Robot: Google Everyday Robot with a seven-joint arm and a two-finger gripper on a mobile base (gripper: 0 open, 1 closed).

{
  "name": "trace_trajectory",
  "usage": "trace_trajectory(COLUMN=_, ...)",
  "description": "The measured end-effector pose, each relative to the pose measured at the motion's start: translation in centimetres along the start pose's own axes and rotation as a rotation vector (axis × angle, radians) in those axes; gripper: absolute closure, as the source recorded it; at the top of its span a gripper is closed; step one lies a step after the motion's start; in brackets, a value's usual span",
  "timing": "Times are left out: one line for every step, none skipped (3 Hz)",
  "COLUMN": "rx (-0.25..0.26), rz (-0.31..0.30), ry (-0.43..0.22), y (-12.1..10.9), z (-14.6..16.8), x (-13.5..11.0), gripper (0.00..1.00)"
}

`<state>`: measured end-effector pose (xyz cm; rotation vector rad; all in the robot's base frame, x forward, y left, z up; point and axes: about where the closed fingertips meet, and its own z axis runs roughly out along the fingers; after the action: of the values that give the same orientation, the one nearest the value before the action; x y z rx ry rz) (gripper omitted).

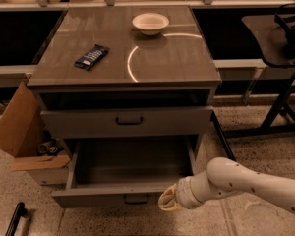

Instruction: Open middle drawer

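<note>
The middle drawer (pixel 96 197) is pulled well out of the grey cabinet, and its plain grey inside (pixel 132 163) holds nothing. Its small dark bar handle (pixel 136 198) is at the centre of the front. My gripper (pixel 167 201), on a white arm coming in from the right, is near the drawer's front edge just right of the handle. It is level with the front's top rim.
The drawer above (pixel 78 123) has a dark handle and a dark gap over it. On the cabinet top lie a white bowl (pixel 150 23) and a dark snack bar (pixel 91 56). An open cardboard box (pixel 17 132) stands at the left, a black stand (pixel 280 107) at the right, and a dark rod (pixel 14 219) lies on the floor.
</note>
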<state>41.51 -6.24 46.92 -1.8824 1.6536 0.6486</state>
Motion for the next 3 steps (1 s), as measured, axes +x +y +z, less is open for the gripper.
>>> trace_trajectory(rx=-0.006, rz=-0.021, ry=-0.040, y=-0.1, z=-2.0, x=-0.6, gripper=0.60)
trace_trajectory(rx=-0.001, rz=-0.032, ry=-0.065, y=-1.1, z=-4.6, x=-0.6, gripper=0.37)
trace_trajectory(rx=0.023, rz=-0.012, ry=-0.064, y=-2.3, z=-8.6, x=0.4, gripper=0.06)
